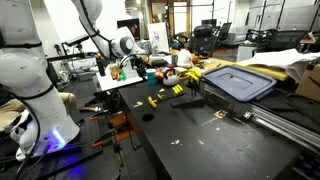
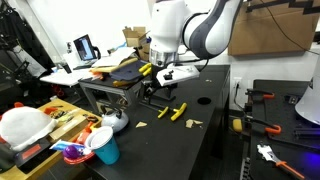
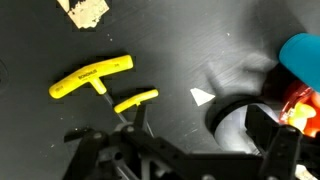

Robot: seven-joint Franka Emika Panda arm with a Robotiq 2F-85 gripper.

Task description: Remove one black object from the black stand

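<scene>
The robot's own open black gripper fills the bottom edge of the wrist view above a black table. The claw is spread, its two fingers wide apart. Two T-handled keys with yellow grips and dark shafts lie flat on the table: a larger key and a smaller key, side by side and apart from each other. Two scraps also lie on the tabletop, a white scrap and a tan scrap farther out, beyond the keys. One blue cup stands well apart from the keys, at the table's near corner.
</scene>
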